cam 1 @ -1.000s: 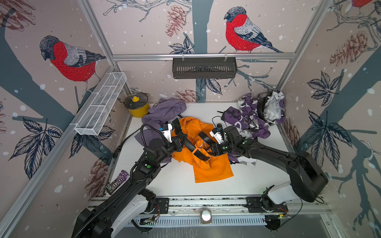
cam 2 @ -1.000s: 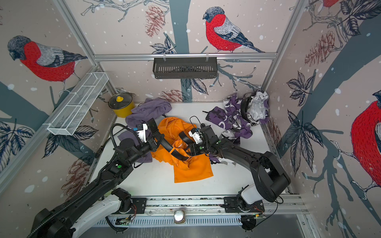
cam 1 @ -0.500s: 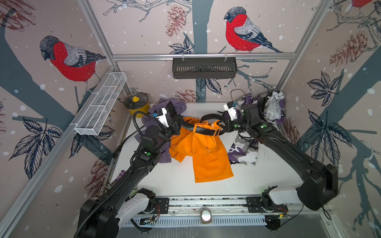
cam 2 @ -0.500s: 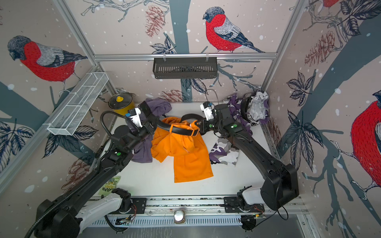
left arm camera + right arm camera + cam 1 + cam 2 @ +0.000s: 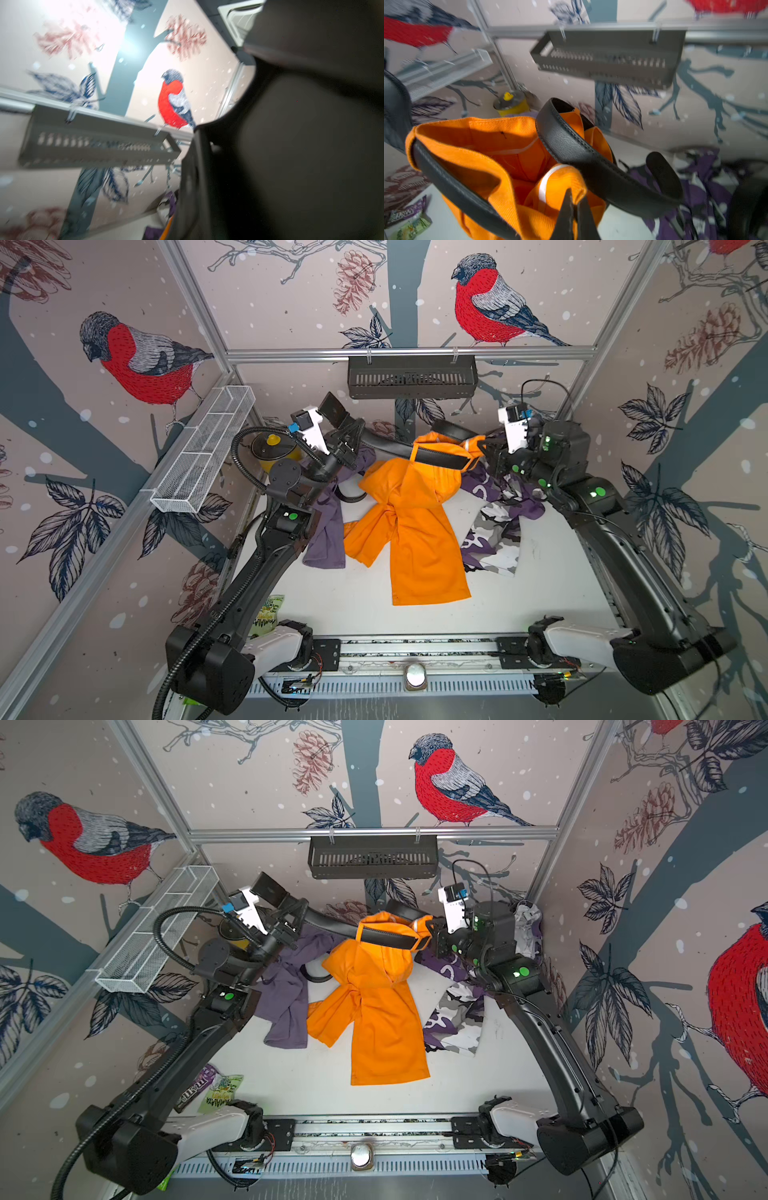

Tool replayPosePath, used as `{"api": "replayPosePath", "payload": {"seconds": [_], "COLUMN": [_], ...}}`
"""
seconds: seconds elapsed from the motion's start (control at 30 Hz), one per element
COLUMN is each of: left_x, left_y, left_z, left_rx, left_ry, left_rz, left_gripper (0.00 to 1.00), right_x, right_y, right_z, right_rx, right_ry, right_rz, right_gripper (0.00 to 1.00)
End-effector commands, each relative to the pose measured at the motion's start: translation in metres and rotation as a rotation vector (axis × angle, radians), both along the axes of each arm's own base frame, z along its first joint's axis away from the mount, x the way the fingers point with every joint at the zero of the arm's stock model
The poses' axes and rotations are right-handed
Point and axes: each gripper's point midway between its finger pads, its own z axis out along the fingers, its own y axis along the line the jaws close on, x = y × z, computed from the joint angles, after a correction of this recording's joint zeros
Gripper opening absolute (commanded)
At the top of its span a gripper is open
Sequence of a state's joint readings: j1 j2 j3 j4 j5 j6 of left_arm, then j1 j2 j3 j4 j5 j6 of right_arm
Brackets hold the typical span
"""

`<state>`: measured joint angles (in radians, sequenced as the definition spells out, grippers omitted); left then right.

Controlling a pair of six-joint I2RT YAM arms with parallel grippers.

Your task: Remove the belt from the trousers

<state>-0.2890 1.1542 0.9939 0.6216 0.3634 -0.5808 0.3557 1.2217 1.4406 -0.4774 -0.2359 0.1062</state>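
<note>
The black belt (image 5: 437,457) is clamped in the closed left pincer (image 5: 350,440); the waistband of the orange trousers (image 5: 415,522) is pinched by the closed right pincer (image 5: 576,200).

The belt (image 5: 436,457) is black leather with stitched edges. It runs through the loops around the waist of the orange trousers (image 5: 415,531). 1 long end stretches out to the left hand (image 5: 347,441), which pinches it in the air. The right hand (image 5: 576,199) pinches the waist and holds it up, open. The 2 legs hang down onto the white tabletop (image 5: 540,593), 1 straight, 1 crumpled.
</note>
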Motion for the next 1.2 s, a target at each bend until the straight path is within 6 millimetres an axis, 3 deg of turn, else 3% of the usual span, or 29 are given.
{"api": "replayPosePath", "payload": {"seconds": [0.0,0.13,0.23,0.5,0.93,1.17], "left_x": [-0.002,0.006,0.011,0.016,0.02,0.02], "left_y": [0.022,0.034,0.044,0.079,0.118,0.144], "left_z": [-0.006,-0.037,-0.049,-0.052,-0.082,-0.088], "left_rx": [-0.047,-0.045,-0.023,-0.018,-0.031,-0.038], "left_ry": [-0.032,0.032,0.066,0.081,0.171,0.204], "left_rz": [0.059,0.082,0.116,0.199,0.315,0.389], "left_gripper": [0.0,0.0,0.0,0.0,0.0,0.0], "right_x": [0.012,0.021,0.024,0.024,0.022,0.024], "right_y": [-0.021,-0.027,-0.032,-0.047,-0.064,-0.074], "right_z": [-0.013,-0.043,-0.055,-0.062,-0.092,-0.092], "right_rx": [0.02,0.03,0.015,0.018,0.013,0.01], "right_ry": [-0.006,0.055,0.076,0.087,0.145,0.143], "right_rz": [-0.078,-0.084,-0.095,-0.127,-0.162,-0.187], "right_gripper": [0.0,0.0,0.0,0.0,0.0,0.0]}}
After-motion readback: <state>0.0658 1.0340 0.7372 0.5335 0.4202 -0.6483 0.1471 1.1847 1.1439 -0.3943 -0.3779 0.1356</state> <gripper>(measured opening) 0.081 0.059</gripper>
